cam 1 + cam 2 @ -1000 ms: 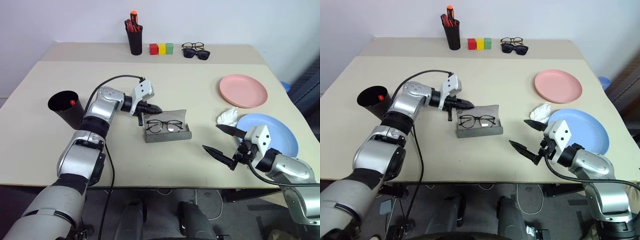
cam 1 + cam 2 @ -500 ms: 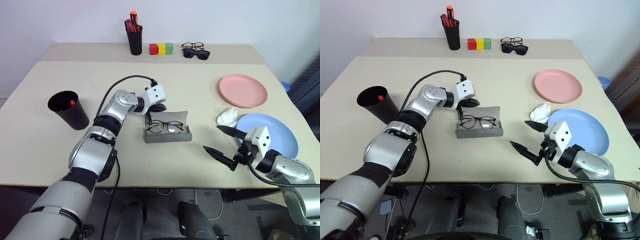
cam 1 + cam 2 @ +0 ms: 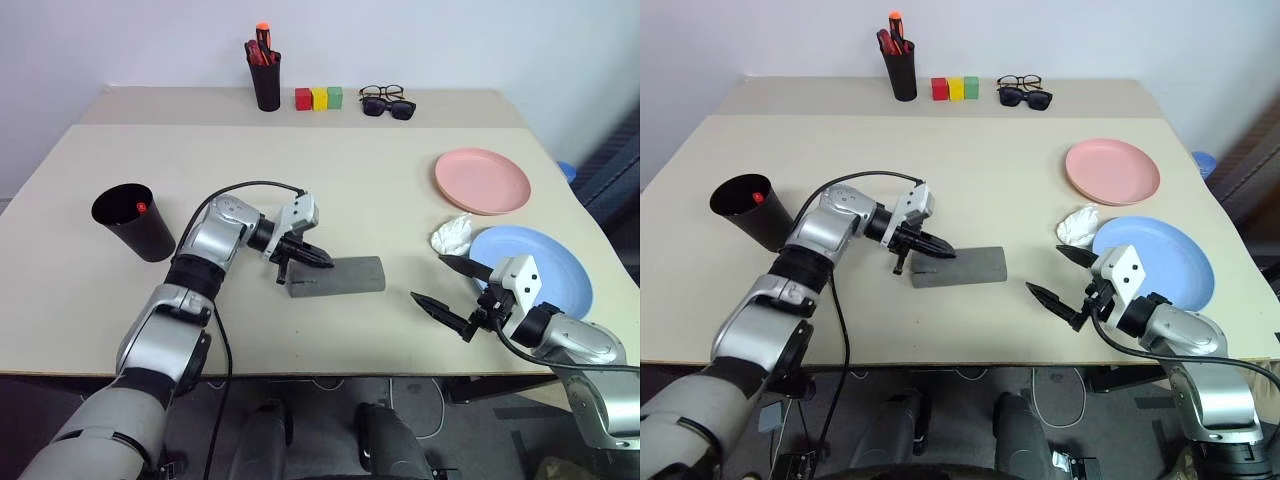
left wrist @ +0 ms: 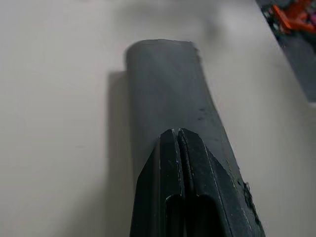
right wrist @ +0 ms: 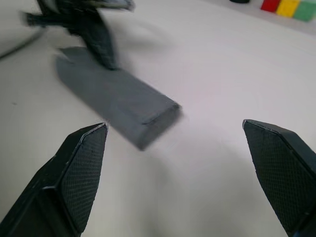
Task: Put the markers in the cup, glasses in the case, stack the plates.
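Plates next I reckon: blue plate (image 3: 545, 262) sits right beside my wide-open right gripper (image 3: 453, 285), pink plate (image 3: 483, 180) probably just above, left gripper (image 3: 318, 258) pinched shut over the closed case (image 3: 338, 277).

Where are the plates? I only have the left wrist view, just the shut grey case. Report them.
Observer: Not stacked. The pink plate and the blue plate lie apart on the table's right side, with a crumpled white tissue between them.
Operator: Now give me the right gripper.
Observer: The right gripper hangs beside the blue plate, jaws wide open, holding nothing.
Operator: Check the cup.
Observer: The black cup stands on the left; a red marker shows inside.
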Motion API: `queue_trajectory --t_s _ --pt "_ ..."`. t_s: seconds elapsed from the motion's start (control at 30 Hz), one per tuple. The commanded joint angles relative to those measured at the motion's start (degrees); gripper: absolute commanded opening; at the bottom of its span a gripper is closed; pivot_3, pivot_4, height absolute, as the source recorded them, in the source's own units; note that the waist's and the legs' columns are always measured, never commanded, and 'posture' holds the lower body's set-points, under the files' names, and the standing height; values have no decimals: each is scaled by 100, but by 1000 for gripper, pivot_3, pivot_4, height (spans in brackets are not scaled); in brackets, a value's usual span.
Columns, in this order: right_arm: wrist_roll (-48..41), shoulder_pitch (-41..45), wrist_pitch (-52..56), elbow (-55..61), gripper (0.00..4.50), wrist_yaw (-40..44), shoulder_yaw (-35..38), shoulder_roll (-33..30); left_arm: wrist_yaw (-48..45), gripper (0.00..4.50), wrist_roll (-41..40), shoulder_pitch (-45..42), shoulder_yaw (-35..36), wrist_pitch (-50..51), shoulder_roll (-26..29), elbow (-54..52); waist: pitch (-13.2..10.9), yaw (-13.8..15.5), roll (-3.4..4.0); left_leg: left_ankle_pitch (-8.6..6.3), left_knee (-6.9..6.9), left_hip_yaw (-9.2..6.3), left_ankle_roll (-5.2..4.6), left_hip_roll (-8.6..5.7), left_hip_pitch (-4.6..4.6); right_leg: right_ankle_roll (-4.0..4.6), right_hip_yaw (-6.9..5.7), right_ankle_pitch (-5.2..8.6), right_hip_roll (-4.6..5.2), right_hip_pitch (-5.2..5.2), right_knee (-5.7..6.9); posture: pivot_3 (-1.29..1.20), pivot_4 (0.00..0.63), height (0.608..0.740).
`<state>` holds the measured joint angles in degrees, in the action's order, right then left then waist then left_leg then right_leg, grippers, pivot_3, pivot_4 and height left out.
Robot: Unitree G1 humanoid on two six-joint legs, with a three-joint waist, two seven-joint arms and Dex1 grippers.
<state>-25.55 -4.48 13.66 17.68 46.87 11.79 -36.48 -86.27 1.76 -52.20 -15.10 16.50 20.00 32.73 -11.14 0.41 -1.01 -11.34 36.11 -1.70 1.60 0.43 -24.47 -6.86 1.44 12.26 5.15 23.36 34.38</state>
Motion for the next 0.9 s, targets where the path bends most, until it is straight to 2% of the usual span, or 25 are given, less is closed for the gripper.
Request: queue_trajectory --t_s 0.03,0.13,0.27,0.43,0.53,0.77,0.9 --pt "110 15 -86 -86 4500 -215 224 5 90 37 -25 406 -290 383 55 -704 4 2 4 0 0 0 0 0 1 0 0 0 0 -2 0 0 150 740" --pt "237 31 -110 -195 4500 -462 350 9 513 37 -195 458 -51 481 -32 -1078 4 28 5 0 3 0 0 0 2 0 0 0 0 -2 0 0 150 740" --pt "456 13 -13 -461 4500 -760 499 -80 848 37 -867 308 394 924 -231 -1930 2 29 2 0 5 0 0 -1 -4 0 0 0 1 -1 -3 0 150 740" --pt "690 23 -48 -891 4500 -929 592 -123 1170 37 -1310 538 349 1309 -282 -3012 8 -8 13 0 -1 0 0 0 1 0 1 0 0 1 -1 0 150 740" --pt "914 142 -114 -1256 4500 -1097 559 -103 1212 880 -1317 826 24 1477 -104 -3239 16 -59 27 0 -2 1 -1 0 8 0 1 0 -1 -2 2 0 150 740" --pt "980 186 -118 -1406 4500 -1073 520 -79 1515 4459 -1426 872 -74 1601 -22 -3425 14 -107 25 0 2 0 -1 0 7 0 2 1 -1 -2 5 0 150 740" --pt "937 152 -42 -1344 4500 -1030 505 -72 1618 4459 -1410 869 -189 1508 23 -3442 14 -107 25 0 1 0 -1 0 7 0 2 1 -1 -2 5 0 150 740"
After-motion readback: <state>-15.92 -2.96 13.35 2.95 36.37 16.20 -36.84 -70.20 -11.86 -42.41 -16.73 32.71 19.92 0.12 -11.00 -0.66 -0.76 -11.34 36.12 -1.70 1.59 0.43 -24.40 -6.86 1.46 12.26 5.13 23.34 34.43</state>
